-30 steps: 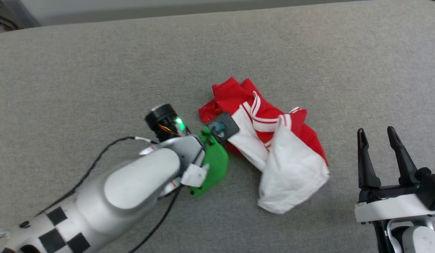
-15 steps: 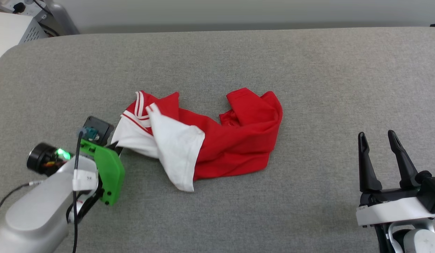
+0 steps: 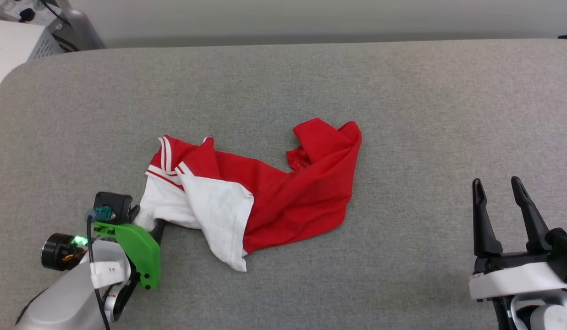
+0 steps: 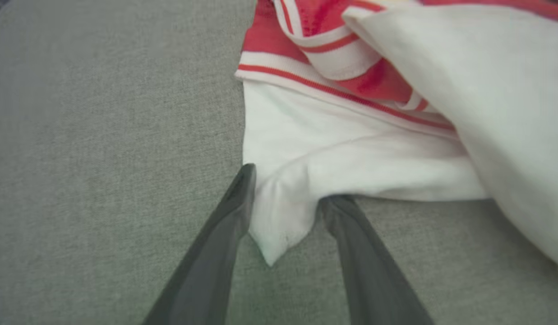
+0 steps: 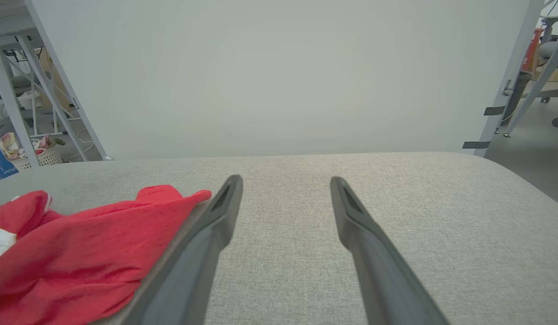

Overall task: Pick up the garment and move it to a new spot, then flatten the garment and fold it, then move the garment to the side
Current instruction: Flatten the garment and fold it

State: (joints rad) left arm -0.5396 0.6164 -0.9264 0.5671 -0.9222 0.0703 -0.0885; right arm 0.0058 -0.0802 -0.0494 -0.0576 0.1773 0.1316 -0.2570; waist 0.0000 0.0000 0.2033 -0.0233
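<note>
**A:** Which tool is on the cloth?

**B:** The left tool (image 4: 288, 189), low at the near left of the surface (image 3: 402, 114). Its fingers stand parted, with a corner of the white sleeve (image 4: 351, 153) lying between them and touching both. It looks straddled loosely rather than pinched, though I can't be sure.

**A:** And the other one?

**B:** The right tool (image 3: 496, 192) sits at the near right with its fingers spread wide and nothing between them. It is over bare surface, well apart from the cloth.

**A:** So which way does the garment lie from the left tool?

**B:** The garment (image 3: 283, 201) lies crumpled, ahead of that tool and off to the robot's right. Its long axis runs across the surface from left to right, and the right end sits a little farther away. The white sleeve is nearest the left tool and the striped trim (image 3: 166, 153) is just beyond it. The red body fills the middle, and the bunched red end (image 3: 329, 137) is farthest out.

**A:** What does the next move turn on?

**B:** My guess is on stretching it along that axis. The left tool is already at the sleeve end. The right tool is the nearer one to the red end, but it would have to reach forward and to its left to get there. The cloth is limp, so a one-ended pull would likely only drag the bunch along.
</note>
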